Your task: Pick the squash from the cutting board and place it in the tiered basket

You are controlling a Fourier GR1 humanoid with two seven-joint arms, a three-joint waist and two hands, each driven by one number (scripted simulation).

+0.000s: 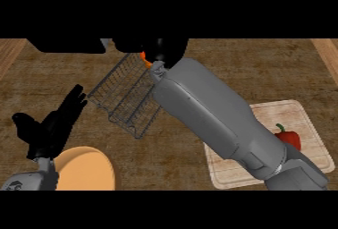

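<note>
The right hand is stretched far up over the basket, and its fingers are curled round something orange, which I take to be the squash; only a sliver of it shows between the dark fingers, so its long axis cannot be read. That sliver shows inside the basket's outline, in its far part, with the right forearm crossing diagonally from the cutting board up to that part. What the coming move turns on is this: the squash is already within the basket's rim, over the far part of its tray. Releasing it inside probably calls for no draw back, only opening the fingers, with at most a small lowering. The left hand rests to the left of the basket with fingers straight and spread, holding nothing (it is nearer the orange plate than the squash). A red pepper lies on the cutting board, well right of the basket.
</note>
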